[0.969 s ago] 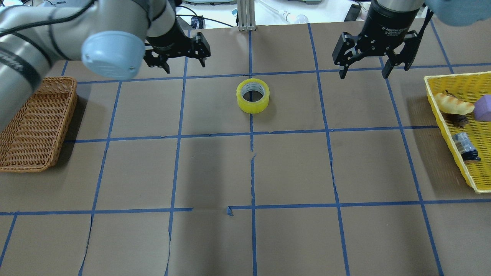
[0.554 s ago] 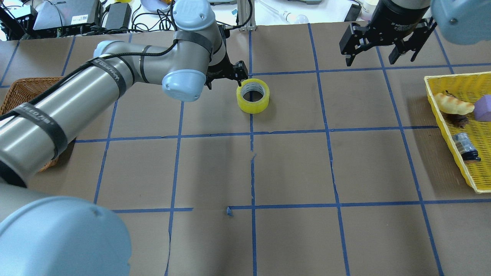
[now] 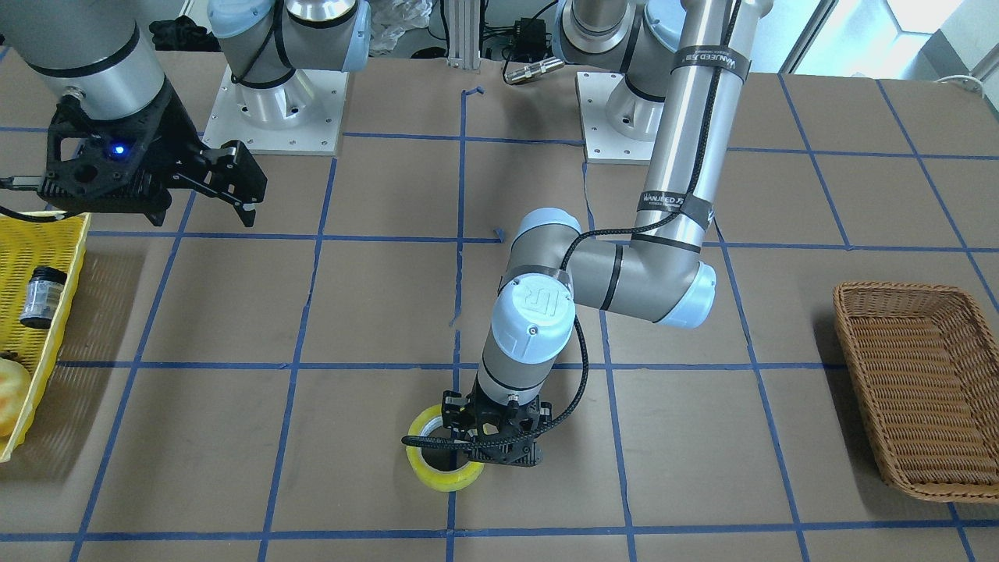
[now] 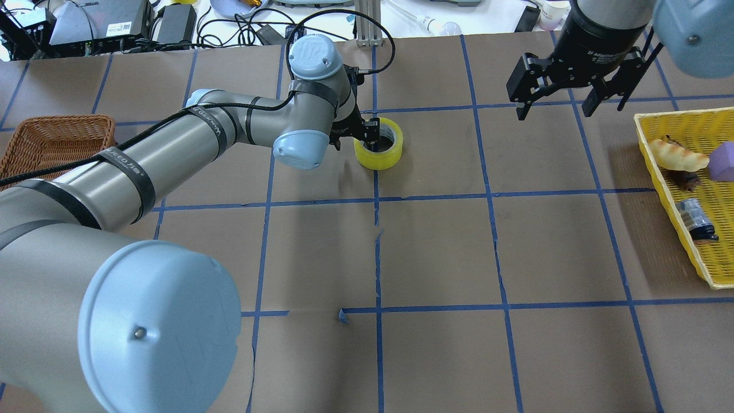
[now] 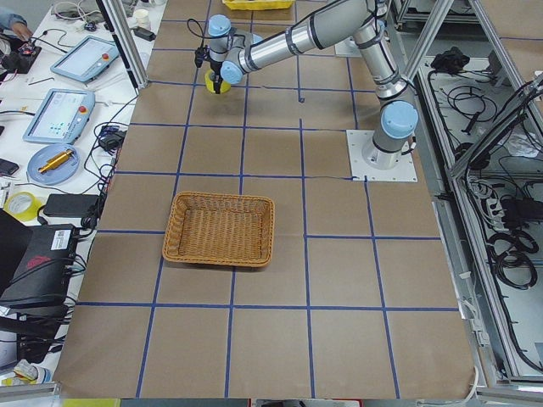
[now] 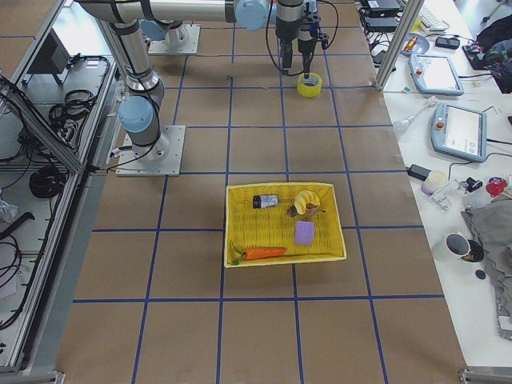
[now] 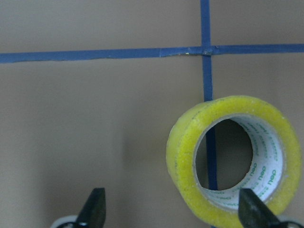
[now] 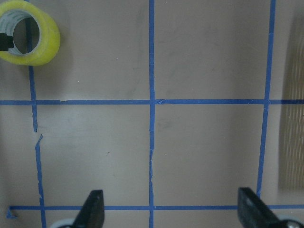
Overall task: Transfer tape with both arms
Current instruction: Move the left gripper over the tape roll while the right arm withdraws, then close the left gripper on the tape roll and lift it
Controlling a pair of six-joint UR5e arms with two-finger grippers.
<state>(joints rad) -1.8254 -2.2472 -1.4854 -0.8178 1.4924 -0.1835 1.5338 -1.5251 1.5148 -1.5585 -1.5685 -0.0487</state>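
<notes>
The yellow tape (image 4: 379, 156) lies flat on the brown table near a blue grid crossing, hollow core up. It also shows in the front view (image 3: 445, 477) and the left wrist view (image 7: 183, 156). My left gripper (image 4: 354, 135) is open and low over the tape's left wall. One finger is over the core and the other is outside the roll. In the left wrist view (image 7: 173, 209) the right fingertip (image 7: 251, 209) overlaps the tape's rim. My right gripper (image 4: 556, 109) is open and empty, held high at the back right, far from the tape (image 8: 47, 45).
A wicker basket (image 4: 51, 137) sits at the table's left edge. A yellow basket (image 4: 648, 152) at the right edge holds a bread piece (image 4: 676, 155), a purple block (image 4: 723, 162) and a small bottle (image 4: 695, 219). Cables and devices lie beyond the table's far edge.
My left arm has swung right and down, bringing its open gripper from beside the tape to over the roll's left wall. The right gripper has shifted only slightly. The tape has not moved.
</notes>
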